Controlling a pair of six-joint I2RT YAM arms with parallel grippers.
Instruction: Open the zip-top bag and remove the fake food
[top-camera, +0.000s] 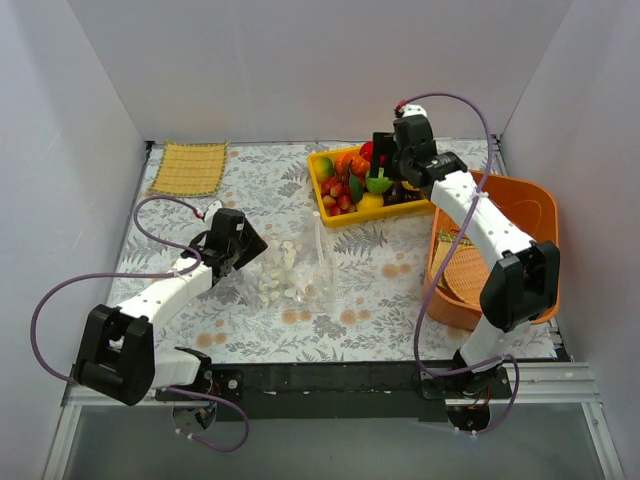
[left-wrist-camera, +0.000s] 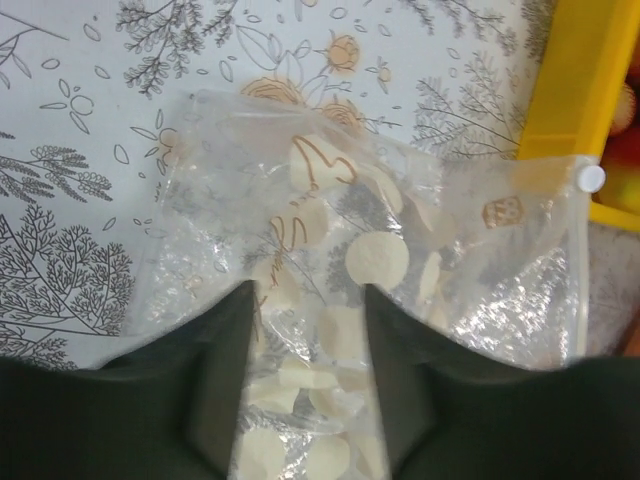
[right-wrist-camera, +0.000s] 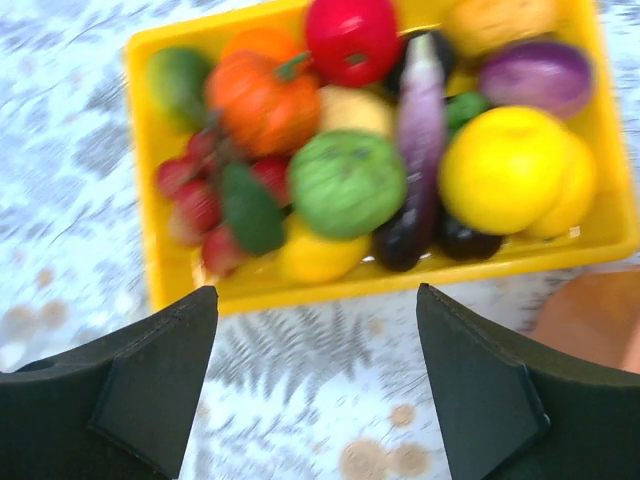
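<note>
The surface (top-camera: 250, 190) carries an orange basket (top-camera: 535, 215) along its right edge and a yellow tray (right-wrist-camera: 500, 258) at the far edge, beneath the widely spread right jaws. The spotted zip-top bag (top-camera: 295, 270) lies mid-surface with the left jaws slightly apart over its left end; I cannot tell whether they pinch it. The fake food (right-wrist-camera: 345, 180) is inside the bag.
</note>
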